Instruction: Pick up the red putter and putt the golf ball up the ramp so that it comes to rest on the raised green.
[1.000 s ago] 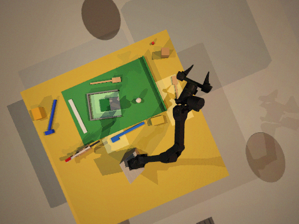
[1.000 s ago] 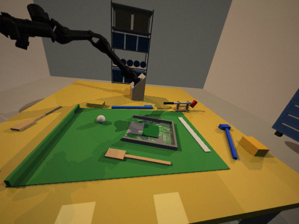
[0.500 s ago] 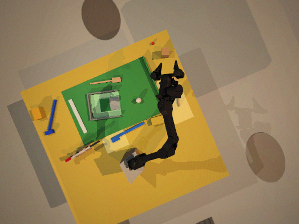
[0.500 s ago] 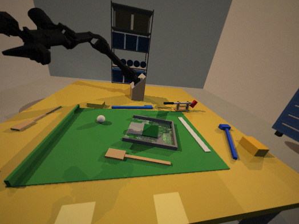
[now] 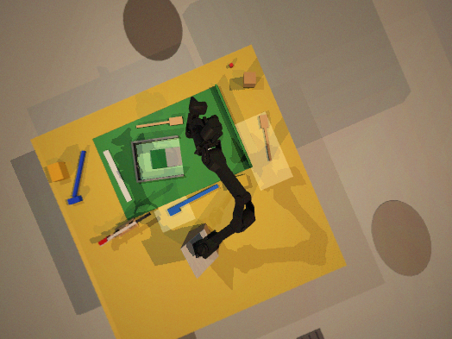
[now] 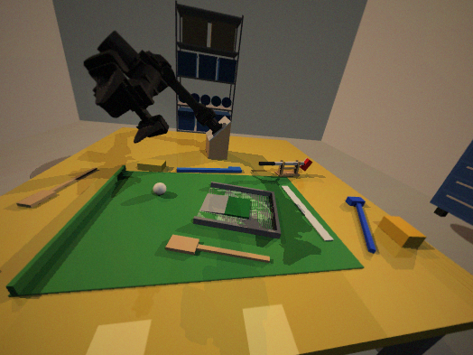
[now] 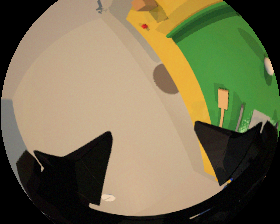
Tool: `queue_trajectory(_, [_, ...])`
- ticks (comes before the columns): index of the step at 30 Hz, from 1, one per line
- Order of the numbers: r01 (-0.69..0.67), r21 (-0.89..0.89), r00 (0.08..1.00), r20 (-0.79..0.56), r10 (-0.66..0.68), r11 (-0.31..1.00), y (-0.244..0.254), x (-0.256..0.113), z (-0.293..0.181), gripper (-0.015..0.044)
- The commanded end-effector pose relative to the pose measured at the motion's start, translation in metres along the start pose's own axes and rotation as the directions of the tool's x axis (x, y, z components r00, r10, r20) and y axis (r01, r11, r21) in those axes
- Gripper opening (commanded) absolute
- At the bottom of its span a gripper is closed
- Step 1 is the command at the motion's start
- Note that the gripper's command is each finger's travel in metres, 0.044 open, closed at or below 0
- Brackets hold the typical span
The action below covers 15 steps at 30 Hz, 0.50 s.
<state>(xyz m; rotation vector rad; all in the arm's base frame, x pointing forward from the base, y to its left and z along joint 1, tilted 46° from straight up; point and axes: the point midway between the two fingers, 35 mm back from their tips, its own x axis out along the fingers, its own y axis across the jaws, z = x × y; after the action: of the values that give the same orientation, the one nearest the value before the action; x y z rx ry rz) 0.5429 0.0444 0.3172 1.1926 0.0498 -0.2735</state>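
The red putter (image 5: 118,231) (image 6: 307,163) rests on a small stand at the mat's corner, with its red head toward the table edge. The white golf ball (image 6: 159,188) lies on the green mat (image 6: 180,233), near the green wall. In the top view the arm hides it. The raised green (image 5: 159,159) (image 6: 238,208) is a framed platform with a ramp in the middle of the mat. My gripper (image 5: 195,106) is open and empty. It hangs high above the mat near the ball, far from the red putter. The wrist view shows both fingers (image 7: 153,160) apart, with nothing between them.
A wooden putter (image 6: 217,247) lies on the mat. Another wooden putter (image 5: 265,134) and two blue putters (image 5: 78,177) (image 5: 191,198) lie off it. A white bar (image 5: 117,175), an orange block (image 5: 57,172) and a tan block (image 5: 249,79) are also here. A green wall (image 5: 233,125) borders the mat.
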Motion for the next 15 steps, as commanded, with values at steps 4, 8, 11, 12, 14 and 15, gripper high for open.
queue_trajectory(4, [0.133,-0.445,0.965,-0.146,-0.219,0.886,-0.079,0.001,-0.096,0.0440])
queue_trajectory(8, [0.111,-0.678,0.919,-0.209,-0.336,0.726,-0.124,-0.010,-0.145,0.0440])
queue_trajectory(11, [0.042,-0.823,0.874,-0.245,-0.420,0.567,-0.158,-0.022,-0.178,0.0440])
queue_trajectory(12, [0.010,-0.861,0.857,-0.255,-0.448,0.508,-0.170,-0.027,-0.189,0.0440])
queue_trajectory(14, [-0.065,-0.921,0.821,-0.269,-0.504,0.385,-0.194,-0.039,-0.209,0.0440])
queue_trajectory(15, [-0.109,-0.941,0.802,-0.273,-0.531,0.320,-0.206,-0.045,-0.218,0.0440])
